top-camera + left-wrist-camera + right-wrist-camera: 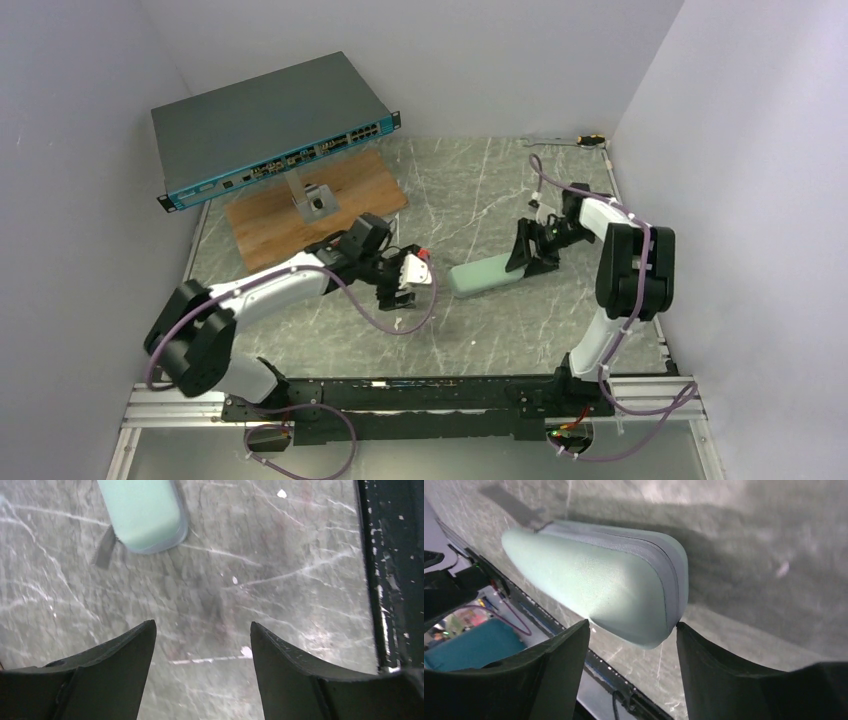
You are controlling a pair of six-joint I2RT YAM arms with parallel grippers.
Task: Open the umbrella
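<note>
The umbrella itself is hidden; only a pale mint fabric sleeve (485, 275) shows, lying flat mid-table. My right gripper (527, 260) is at the sleeve's right end. In the right wrist view its jaws stand open astride the rounded end of the sleeve (599, 585); the right fingertip (681, 630) touches the fabric and the left one sits just beside it. My left gripper (403, 290) hovers left of the sleeve, open over bare marble, nothing between its fingers (135, 650). In the left wrist view the sleeve (142, 510) lies ahead and to the left, with a small black tab (104, 547) at its side.
A teal network switch (270, 125) on a metal stand sits on a wooden board (315, 200) at the back left. A small yellow-black tool (592, 140) lies at the back right corner. The arms' mounting rail (420, 390) runs along the near edge; walls close in on both sides.
</note>
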